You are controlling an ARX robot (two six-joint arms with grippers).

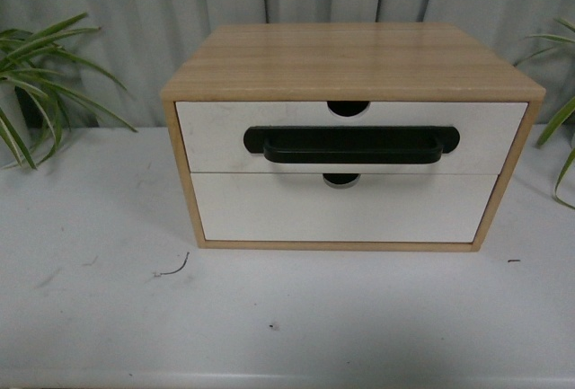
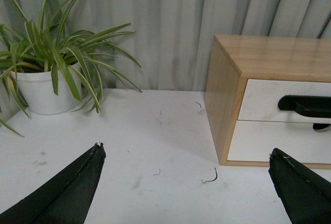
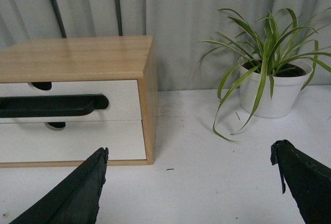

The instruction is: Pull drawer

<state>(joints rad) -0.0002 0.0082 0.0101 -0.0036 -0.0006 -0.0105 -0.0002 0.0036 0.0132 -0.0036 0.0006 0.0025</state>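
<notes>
The white table (image 1: 108, 317) is scuffed and faintly smudged. A wooden cabinet (image 1: 359, 61) stands squarely on it, toward the back. A white plant pot (image 2: 44, 92) sits on the table well to the cabinet's left, and a second pot (image 3: 271, 92) sits well to its right. A thin curled strand (image 1: 172, 269) lies on the bare surface just in front of the cabinet's left corner. A small dark speck (image 1: 273, 325) lies nearer the front edge.

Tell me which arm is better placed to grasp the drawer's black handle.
Probably the right: the right gripper, open, sees most of the handle of the drawer; the left gripper, also open, sees only its end. Neither touches it.
</notes>
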